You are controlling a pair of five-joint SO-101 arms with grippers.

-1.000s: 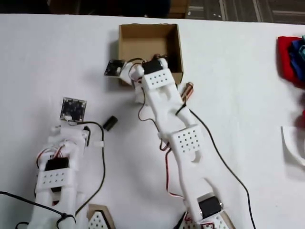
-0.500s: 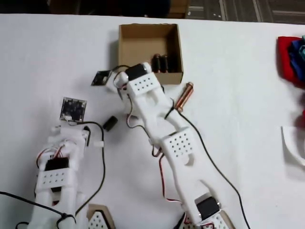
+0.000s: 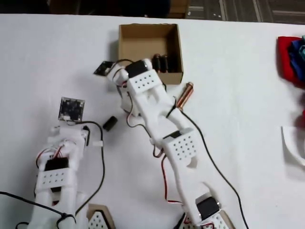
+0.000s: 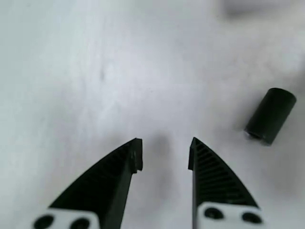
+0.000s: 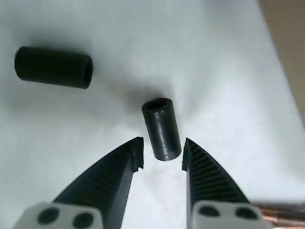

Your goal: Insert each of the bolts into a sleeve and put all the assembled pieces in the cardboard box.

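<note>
1. The right fingers are standing spread, straddling the end of a black sleeve that is lying flat on the tabletop. They are pinching nothing.
2. The left fingers are spread too, hanging over bare tabletop well out from the front-left corner of the cardboard box. A loose sleeve is lying just beside them.
3. Over the past second the right arm has been swinging back off the box's front wall. It is now sitting just in front of the box's left corner.
4. Inside the box, against its front wall in the right half, assembled pieces are showing where the arm was covering them a second ago. That delivery looks done.
5. A copper bolt is lying just outside the box's front-right corner, with no sleeve on it.
6. I'm reading this as the next round starting: the right fingers are lining up on a sleeve, and the bolt is waiting to go in.
</note>
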